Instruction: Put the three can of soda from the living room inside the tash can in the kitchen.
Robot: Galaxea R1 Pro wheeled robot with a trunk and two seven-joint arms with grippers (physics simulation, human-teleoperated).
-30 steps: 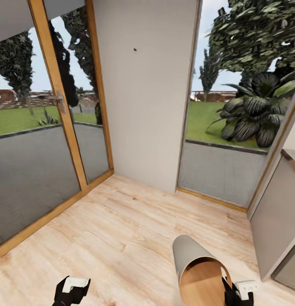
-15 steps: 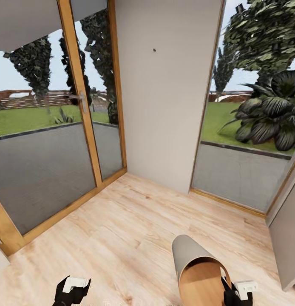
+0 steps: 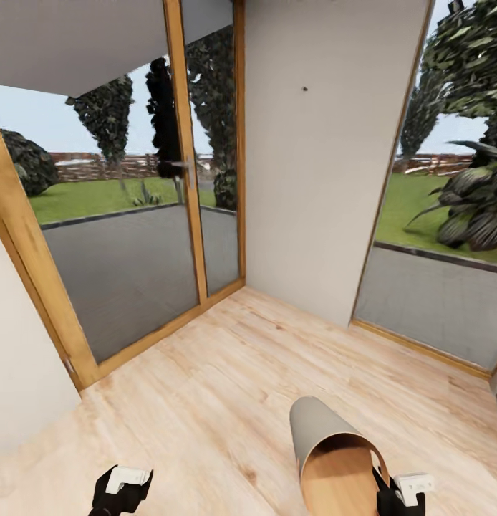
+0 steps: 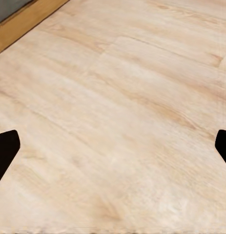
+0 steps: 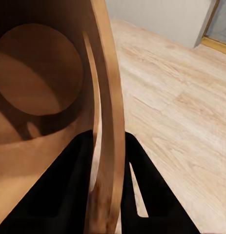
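Glass doors (image 3: 134, 236) and a pale wall (image 3: 313, 158) loom ahead over bare wood floor (image 3: 205, 373). The bin (image 3: 327, 448) rides tipped on its side, right gripper (image 5: 109, 146) clamped on its rim; keep it level while travelling. Left gripper (image 3: 121, 487) hangs spread, empty.

A: What kind of room is this?

B: A corner with a pale, light-wood plank floor (image 3: 227, 373) and a plain off-white wall panel (image 3: 320, 158) bearing one small dark spot (image 3: 304, 89).

A: And the windows?

B: Tall wood-framed glass doors (image 3: 184, 179) stand on the left, with a metal lever handle (image 3: 178, 166). A second floor-length glass pane (image 3: 449, 215) sits to the right of the wall panel.

A: What lies outside?

B: A grey paved terrace (image 3: 127, 265), a green lawn (image 3: 84, 197), dark trees, a broad-leaved shrub (image 3: 478, 204), a brown fence (image 3: 98, 166) and bright daylight sky.
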